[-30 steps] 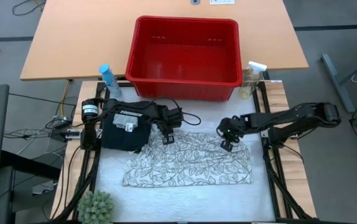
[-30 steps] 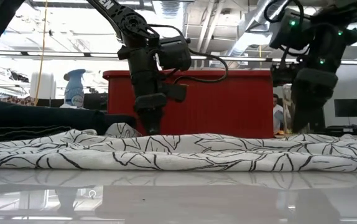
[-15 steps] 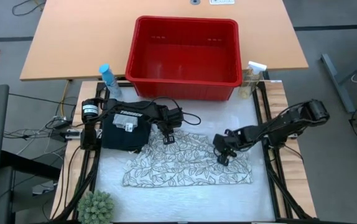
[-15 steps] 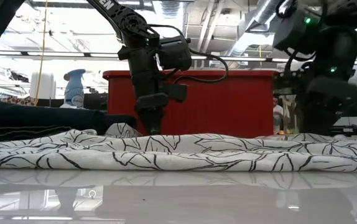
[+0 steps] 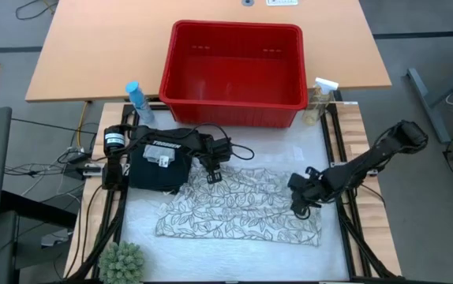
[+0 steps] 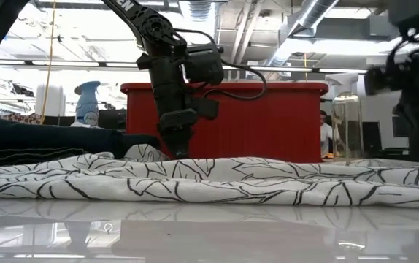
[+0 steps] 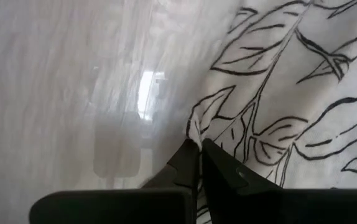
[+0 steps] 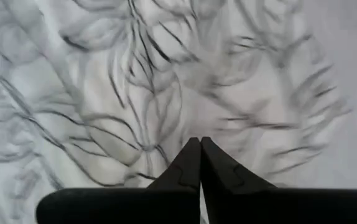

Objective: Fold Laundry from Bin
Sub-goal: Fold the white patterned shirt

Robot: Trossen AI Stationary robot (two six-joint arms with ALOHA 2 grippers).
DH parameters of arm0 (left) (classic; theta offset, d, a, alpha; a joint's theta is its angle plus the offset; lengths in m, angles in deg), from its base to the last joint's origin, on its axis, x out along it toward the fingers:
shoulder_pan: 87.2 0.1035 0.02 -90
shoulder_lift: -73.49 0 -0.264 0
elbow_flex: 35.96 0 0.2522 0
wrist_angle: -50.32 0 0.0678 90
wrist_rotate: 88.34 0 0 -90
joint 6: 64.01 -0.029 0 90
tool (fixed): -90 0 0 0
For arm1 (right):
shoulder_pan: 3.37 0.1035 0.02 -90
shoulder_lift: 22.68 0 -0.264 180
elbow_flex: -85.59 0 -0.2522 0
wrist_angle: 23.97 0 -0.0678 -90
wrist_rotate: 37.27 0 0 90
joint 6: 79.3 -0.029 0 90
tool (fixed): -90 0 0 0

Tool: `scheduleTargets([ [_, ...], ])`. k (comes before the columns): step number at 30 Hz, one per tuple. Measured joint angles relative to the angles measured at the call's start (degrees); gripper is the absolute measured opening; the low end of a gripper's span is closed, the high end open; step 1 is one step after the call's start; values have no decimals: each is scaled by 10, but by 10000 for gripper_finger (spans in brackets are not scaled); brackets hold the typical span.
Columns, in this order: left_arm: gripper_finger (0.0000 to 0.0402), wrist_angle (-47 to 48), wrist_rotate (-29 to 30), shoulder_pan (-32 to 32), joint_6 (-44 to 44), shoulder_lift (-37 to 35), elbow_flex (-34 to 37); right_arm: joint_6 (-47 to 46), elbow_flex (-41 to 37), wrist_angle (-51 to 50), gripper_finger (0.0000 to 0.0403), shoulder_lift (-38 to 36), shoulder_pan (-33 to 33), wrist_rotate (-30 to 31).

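The leaf-print cloth (image 5: 241,207) is spread with its long axis running between both grippers. Its far edge is pinched by the closed left gripper (image 5: 211,175). The closed right gripper (image 5: 299,207) has been moved nearward along the cloth's end.

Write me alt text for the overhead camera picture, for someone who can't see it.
A white leaf-print cloth lies spread on the table, with the left hand at its far left corner and the right hand over its right edge. A dark folded garment sits at the cloth's left. An empty red bin stands behind, a spray bottle at each of its near corners.
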Motion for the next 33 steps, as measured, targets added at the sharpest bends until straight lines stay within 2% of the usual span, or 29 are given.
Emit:
scheduleTargets([
  [7, 2, -29, 0, 0, 0, 0, 0, -20, 1, -23, 32, -58, -29, 58],
  [12, 2, -34, 2, 0, -2, 0, 0, -14, -18, -17, 18, -74, -131, 54],
  [15, 2, -34, 2, 0, -4, 0, 0, 69, -24, 16, 21, -87, -211, 5],
  [18, 2, -35, 1, 0, -4, 0, 0, 197, -24, 20, 55, -95, -295, -74],
  [19, 2, -35, 1, 0, -4, 0, 0, 214, -24, 22, 71, -92, -321, -92],
  [22, 3, -37, 1, 0, -11, 0, 0, 249, -24, 53, 125, -88, -387, -149],
  [25, 8, -37, 1, 0, -11, 0, 0, 219, -23, 68, 176, -65, -444, -171],
  [29, 20, -34, -2, 0, -11, 0, 0, 218, -23, 47, 217, -26, -472, -186],
  [33, 33, -27, -3, 0, -16, 0, 0, 215, -23, 41, 227, 14, -457, -189],
])
